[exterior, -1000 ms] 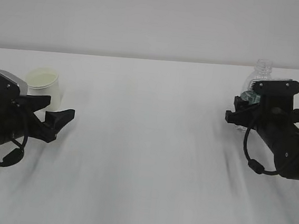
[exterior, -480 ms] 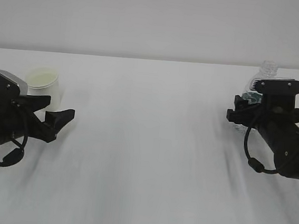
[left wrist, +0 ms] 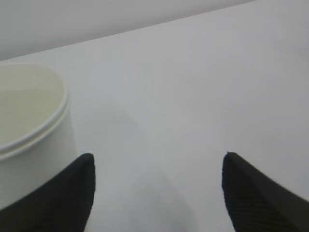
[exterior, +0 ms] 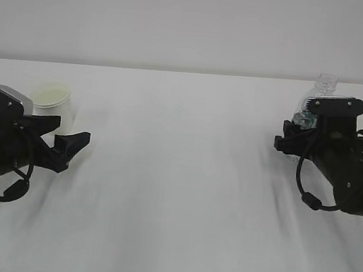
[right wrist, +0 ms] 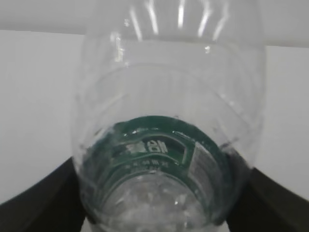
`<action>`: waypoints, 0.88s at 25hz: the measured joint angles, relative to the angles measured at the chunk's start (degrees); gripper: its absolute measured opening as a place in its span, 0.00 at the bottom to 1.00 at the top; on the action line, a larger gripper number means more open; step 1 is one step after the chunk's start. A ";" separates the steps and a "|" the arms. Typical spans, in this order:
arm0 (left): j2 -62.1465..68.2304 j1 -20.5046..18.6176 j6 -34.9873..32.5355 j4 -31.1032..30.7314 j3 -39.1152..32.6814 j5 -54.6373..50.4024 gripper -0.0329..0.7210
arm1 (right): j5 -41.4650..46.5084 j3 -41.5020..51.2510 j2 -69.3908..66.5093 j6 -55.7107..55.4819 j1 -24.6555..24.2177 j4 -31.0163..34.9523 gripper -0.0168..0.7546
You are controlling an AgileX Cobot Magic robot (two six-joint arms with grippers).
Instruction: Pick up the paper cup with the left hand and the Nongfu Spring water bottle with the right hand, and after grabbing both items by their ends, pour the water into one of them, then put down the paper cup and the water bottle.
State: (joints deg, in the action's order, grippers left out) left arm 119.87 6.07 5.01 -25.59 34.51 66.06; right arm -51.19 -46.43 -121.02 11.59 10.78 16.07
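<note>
The small white tapered paper cup (exterior: 53,104) with the pale cream inside stands upright on the white bench (exterior: 178,174) at its left side, and the left gripper (exterior: 58,136) lies low just in front of it with its jaws spread wide and nothing between them; in the left wrist view the cup (left wrist: 31,130) sits off to the left, against or just behind the left fingertip (left wrist: 63,195), and whether they touch cannot be told. At the right side the small clear ribbed plastic bottle with the dark green label band (exterior: 311,107) stands behind the right gripper (exterior: 295,135); the right wrist view shows the bottle's (right wrist: 166,145) body filling the gap between the two dark jaws, which stand apart on either flank, with any contact at the flanks not clear. Judging from this, both things are set down and the step in hand is reaching in to grasp them. To do it well, the right arm should move straight in along its own line so neither jaw pushes the light, capless bottle over; the left should come in without a sudden swing leftward, since the cup is close beside that finger and would tip or spill easily.
</note>
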 joint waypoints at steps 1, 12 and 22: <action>0.00 0.00 0.00 0.00 0.00 0.00 0.82 | 0.66 0.00 0.29 0.00 0.00 0.00 0.78; -0.55 0.00 0.00 0.09 0.00 0.00 0.82 | 4.83 1.50 4.01 0.00 0.00 0.00 0.78; -1.83 0.00 0.00 0.09 0.00 0.00 0.82 | 5.05 6.31 8.76 0.10 0.00 0.00 0.78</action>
State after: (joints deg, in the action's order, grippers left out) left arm 118.04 6.07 5.01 -25.50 34.51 66.06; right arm -46.13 -40.11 -112.26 11.69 10.78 16.07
